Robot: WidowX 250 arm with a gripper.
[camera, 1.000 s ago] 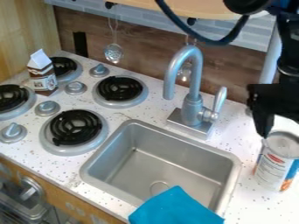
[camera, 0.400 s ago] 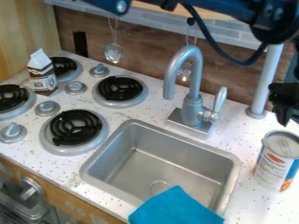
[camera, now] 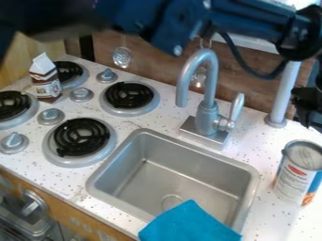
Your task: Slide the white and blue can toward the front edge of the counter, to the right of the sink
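- Moved: gripper (camera: 307, 123) up and right in view, now at 3 o'clock; jaw state cannot be told.
- Blue cloth (camera: 187, 225), 6 o'clock, draped over near rim of sink (camera: 151, 176).
- Can (camera: 294, 181) upright, 4 o'clock, unmoved; counter (camera: 267, 200) between it and sink edge.
- Faucet (camera: 206, 117), 2 o'clock, behind sink; post (camera: 284, 89) between faucet and gripper.

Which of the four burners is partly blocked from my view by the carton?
The back-left burner: the carton covers part of its left side. The carton hides no part of the other three.
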